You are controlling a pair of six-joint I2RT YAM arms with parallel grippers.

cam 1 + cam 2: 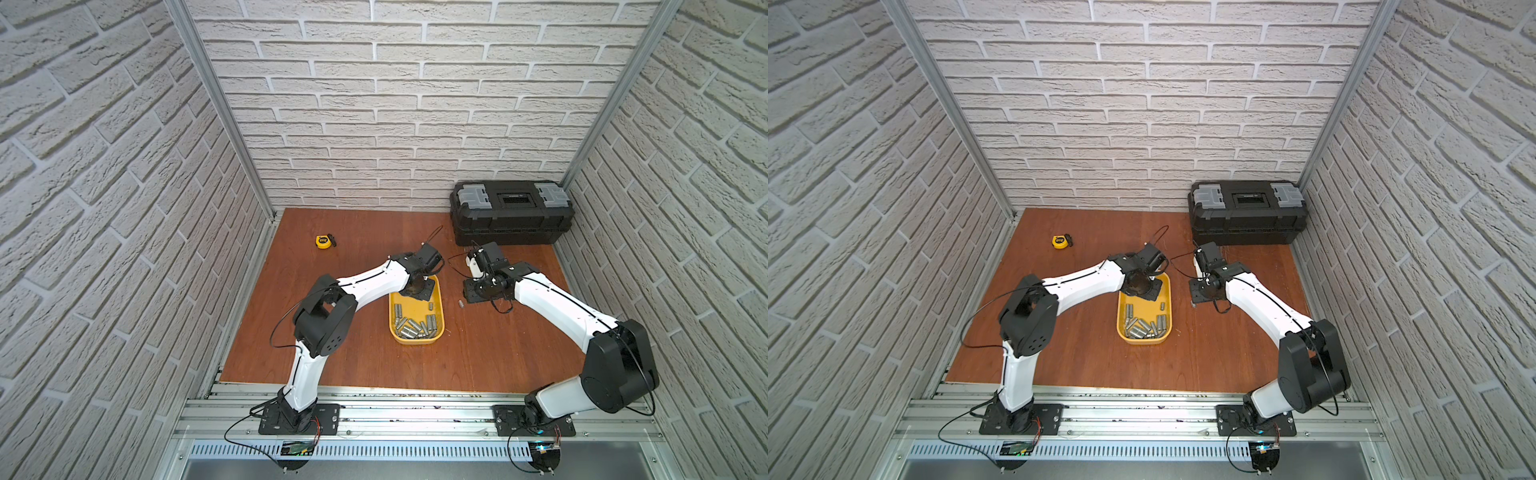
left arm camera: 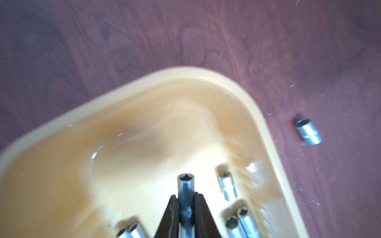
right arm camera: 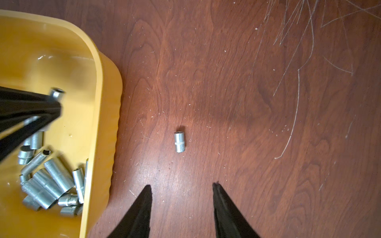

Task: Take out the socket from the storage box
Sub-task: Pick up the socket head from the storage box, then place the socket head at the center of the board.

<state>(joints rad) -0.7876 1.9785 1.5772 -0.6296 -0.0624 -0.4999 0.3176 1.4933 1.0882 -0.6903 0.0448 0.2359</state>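
Left gripper (image 2: pixel 186 198): jaws pinched narrow on a long slim socket (image 2: pixel 185 183), gripped by the shank so the hex mouth pokes out past the tips. I judge that hold suits a thin, slick steel cylinder, since a grip along its length stops it from rolling out.

- The held piece is inside the walls of the storage box (image 2: pixel 257 111), at its emptier end. It looks raised off the yellow floor, though I cannot tell by how much.
- In both top views the left wrist hangs over the upper end of the tub, just below frame centre, and hides the jaws from above.
- The heap of sockets (image 1: pixel 415 326) lies at the tub's lower end, jumbled and touching one another. Working at the bare end keeps the fingers clear of that pile.

Right gripper (image 3: pixel 181 186): jaws about half apart, with nothing between them. It is parked over bare table (image 1: pixel 498 353) beside the tub, out of the left arm's way.

- A short socket (image 3: pixel 179 142) lies on its side on the wood, ahead of the right gripper's tips and touching neither. It sits near the box's long wall, already outside it.

Step in hand, as I read it: lift over the rim and set the piece down on the wood.

Far off and not in play are a black toolbox (image 1: pixel 512 212) at upper right and a yellow tape measure (image 1: pixel 324 241) at upper left of the tabletop.
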